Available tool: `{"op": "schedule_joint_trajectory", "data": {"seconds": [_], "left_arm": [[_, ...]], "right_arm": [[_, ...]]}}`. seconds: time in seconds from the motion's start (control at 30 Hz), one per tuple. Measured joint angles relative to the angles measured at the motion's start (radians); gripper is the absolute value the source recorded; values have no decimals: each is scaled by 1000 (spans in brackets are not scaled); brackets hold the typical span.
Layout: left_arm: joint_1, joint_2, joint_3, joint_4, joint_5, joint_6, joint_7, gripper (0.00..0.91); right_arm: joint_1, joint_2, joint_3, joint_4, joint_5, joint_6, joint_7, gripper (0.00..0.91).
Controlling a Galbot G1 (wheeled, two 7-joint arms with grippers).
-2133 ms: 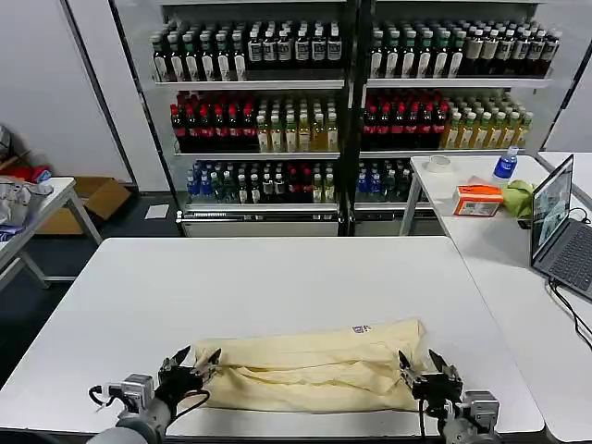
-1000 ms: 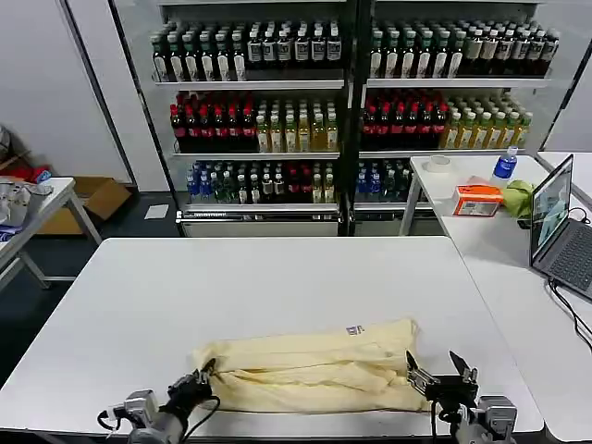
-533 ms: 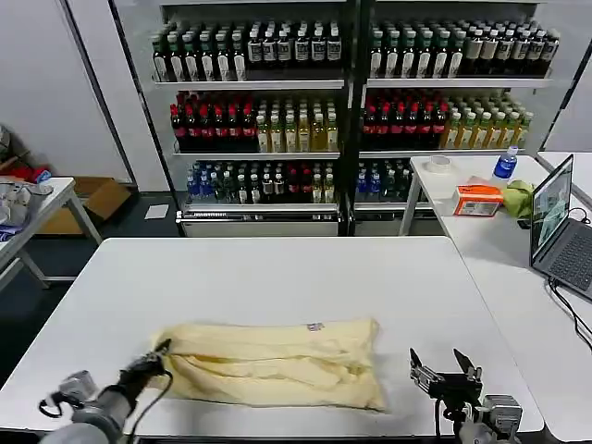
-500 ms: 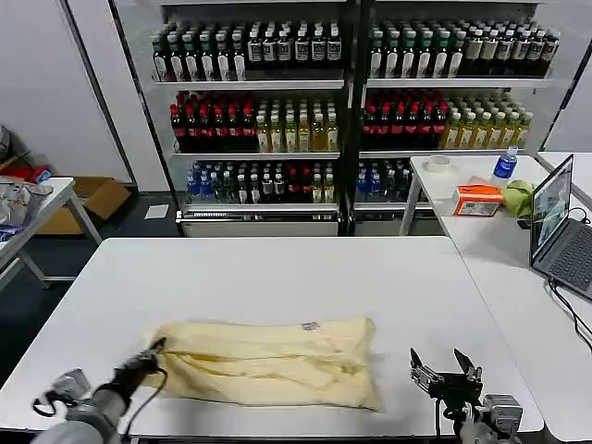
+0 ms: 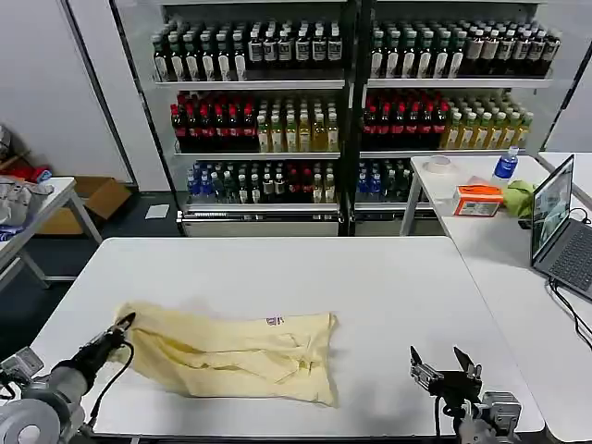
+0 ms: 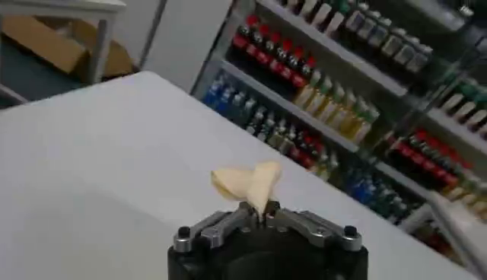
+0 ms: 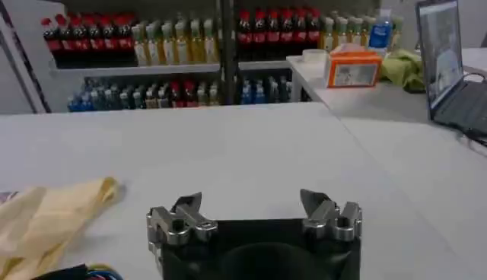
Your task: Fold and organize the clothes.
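Left gripper [image 5: 118, 326], lower left of frame: fingers pressed together on a corner of the shirt [image 5: 231, 352].

Right gripper [image 5: 444, 370], lower right: fingers spread, holding nothing, well apart from the shirt.

Shirt: cream, rumpled, lying lower left of centre on the white table [image 5: 388, 287].

Risk: with only one corner pinched, any pull likely bunches the thin fabric further, or the corner slips free.

Bottle shelves [image 5: 351, 111], top of frame.
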Motion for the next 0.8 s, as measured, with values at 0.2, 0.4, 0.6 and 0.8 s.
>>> {"op": "schedule_joint_trajectory", "data": {"seconds": [0.2, 0.4, 0.6, 0.8], "left_arm": [[-32, -38, 69, -51, -91, -8, -10, 10], [-68, -81, 171, -75, -123, -19, -23, 10], [-109, -127, 288, -83, -111, -24, -31, 10], [-146, -167, 398, -73, -71, -26, -35, 10]], "right_arm": [[9, -4, -10, -16, -3, 0, -1, 907], [26, -14, -19, -34, 3, 0, -2, 907], [42, -26, -25, -51, 14, 0, -2, 907], [58, -39, -32, -64, 28, 0, -1, 907]]}}
